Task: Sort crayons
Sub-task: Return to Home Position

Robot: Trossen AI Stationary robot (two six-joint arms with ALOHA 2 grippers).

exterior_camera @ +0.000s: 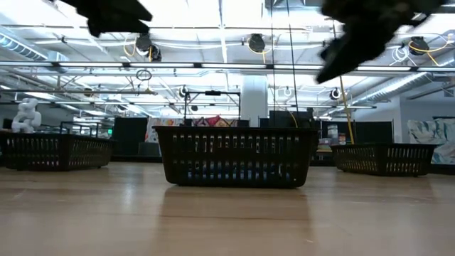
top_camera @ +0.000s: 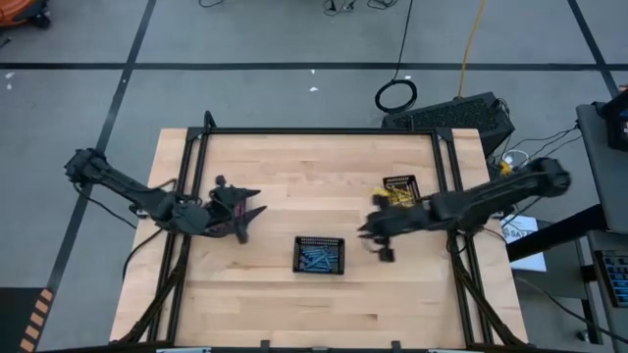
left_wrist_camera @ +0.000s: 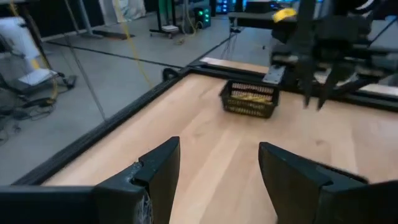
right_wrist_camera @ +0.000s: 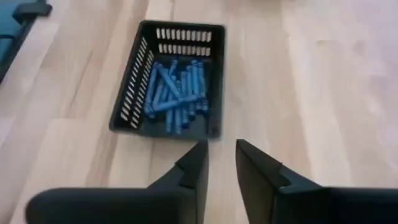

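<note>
Blue crayons [right_wrist_camera: 175, 92] lie heaped in a black tray [right_wrist_camera: 134, 87] on the table's near middle; the tray also shows in the high view [top_camera: 319, 255]. Yellow crayons [left_wrist_camera: 252, 96] fill a second black tray [top_camera: 397, 188] at the far right. My right gripper [right_wrist_camera: 219, 149] hangs in the air just right of the blue tray [top_camera: 376, 243], its fingers a narrow gap apart with nothing between them. My left gripper [left_wrist_camera: 217, 149] stands part open and empty above the table's left part [top_camera: 257, 208], pointing toward the yellow tray.
In the low view, two more black trays stand at the left [exterior_camera: 53, 151] and the right [exterior_camera: 384, 158] of the middle one [exterior_camera: 237, 156]. Black frame rails [top_camera: 324, 131] border the wooden table. Bare wood lies between the trays and along the near edge.
</note>
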